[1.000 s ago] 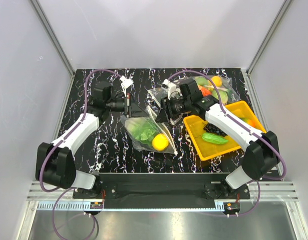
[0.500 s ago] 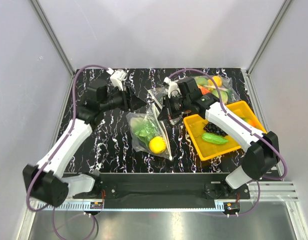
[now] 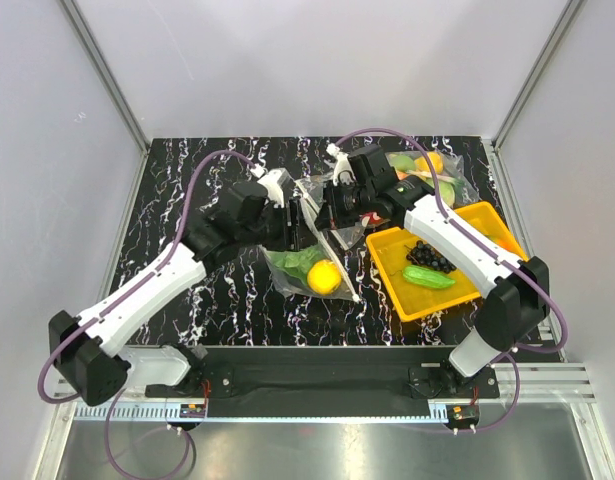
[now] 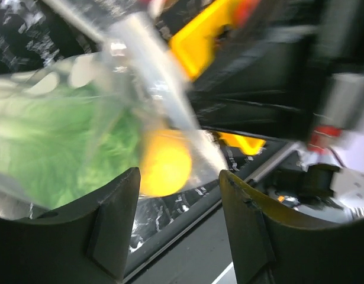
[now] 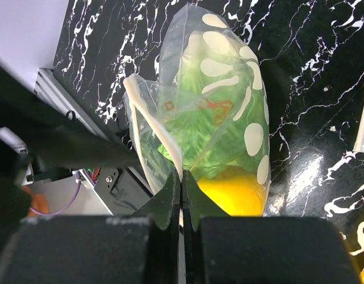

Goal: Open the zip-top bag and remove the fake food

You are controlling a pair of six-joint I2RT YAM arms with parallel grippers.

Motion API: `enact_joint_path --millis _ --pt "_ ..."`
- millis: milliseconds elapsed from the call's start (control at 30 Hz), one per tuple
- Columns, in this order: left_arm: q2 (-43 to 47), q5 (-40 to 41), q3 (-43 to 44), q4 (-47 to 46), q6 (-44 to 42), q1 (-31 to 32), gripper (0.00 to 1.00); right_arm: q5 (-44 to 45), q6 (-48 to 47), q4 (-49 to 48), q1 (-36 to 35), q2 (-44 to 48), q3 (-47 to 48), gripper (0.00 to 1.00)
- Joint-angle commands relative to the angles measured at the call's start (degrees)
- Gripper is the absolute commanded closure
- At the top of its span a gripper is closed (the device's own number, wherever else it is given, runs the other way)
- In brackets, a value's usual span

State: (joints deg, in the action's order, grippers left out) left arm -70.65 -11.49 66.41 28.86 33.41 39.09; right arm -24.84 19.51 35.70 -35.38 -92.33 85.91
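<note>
Black marbled tabletop [image 3: 177, 200], top view. Left arm comes in from 7 o'clock toward centre. Left claw [image 3: 295, 226] is spread wide with nothing in it. In the left wrist view both fingers [image 4: 113, 228] stand apart, with the zip-top bag [image 4: 81, 130] showing in the gap beyond them. That frame is blurred, so I can't tell whether it touches the bag. The bag sits at tabletop centre, just at 5 o'clock of the left claw, clear crinkly plastic with white dots [image 5: 253, 139]. The fake food is inside it: green lettuce [image 3: 293, 262] in the upper part, yellow lemon [image 3: 324, 277] at the bag's 5 o'clock end, touching the lettuce. No fish that I can make out. Right claw [image 5: 182, 192] is at 12 o'clock of the bag, jaws pressed together and pinching the white zip strip [image 5: 155, 130], with the bag hanging below the fingertips. Whether the mouth is open or sealed is unclear. At 3 o'clock of the bag, under the right forearm, is a yellow tray [image 3: 487, 222] holding black grapes [image 3: 427, 257] and a cucumber [image 3: 429, 277]. Another clear bag of fruit [image 3: 432, 178] lies at 12 o'clock of the tray.
</note>
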Motion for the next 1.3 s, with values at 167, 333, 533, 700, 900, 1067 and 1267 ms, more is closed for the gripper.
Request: enact_joint_path --millis 167,333,533,700,900,1067,1267 --pt "-2.29 7.09 1.7 -1.96 5.34 0.37 0.36 -0.47 0.88 -2.57 -1.27 2.33 -0.39 1.0" --pt "-4.23 6.74 -0.14 -4.69 7.28 0.37 0.31 -1.18 1.5 -3.8 -1.36 4.0 -1.36 1.0" --pt "-3.26 6.83 -2.78 -9.7 9.13 0.37 0.27 -1.79 1.5 -3.89 -1.36 4.71 -1.62 1.0" --pt "-4.14 7.53 -3.48 -10.4 9.66 0.28 0.3 -2.41 1.85 -4.94 -1.36 5.59 -2.32 1.0" --pt "-4.58 6.56 -3.31 -10.32 9.22 0.28 0.78 -1.79 2.02 -4.5 -1.36 6.02 -2.94 1.0" --pt "-2.92 5.16 -3.66 -8.83 8.78 0.28 1.0 1.62 1.5 -3.54 -1.36 6.29 -3.38 1.0" --pt "1.12 4.02 -2.34 -2.25 8.17 0.28 1.0 11.55 -2.1 2.61 -1.27 4.89 -1.71 1.0"
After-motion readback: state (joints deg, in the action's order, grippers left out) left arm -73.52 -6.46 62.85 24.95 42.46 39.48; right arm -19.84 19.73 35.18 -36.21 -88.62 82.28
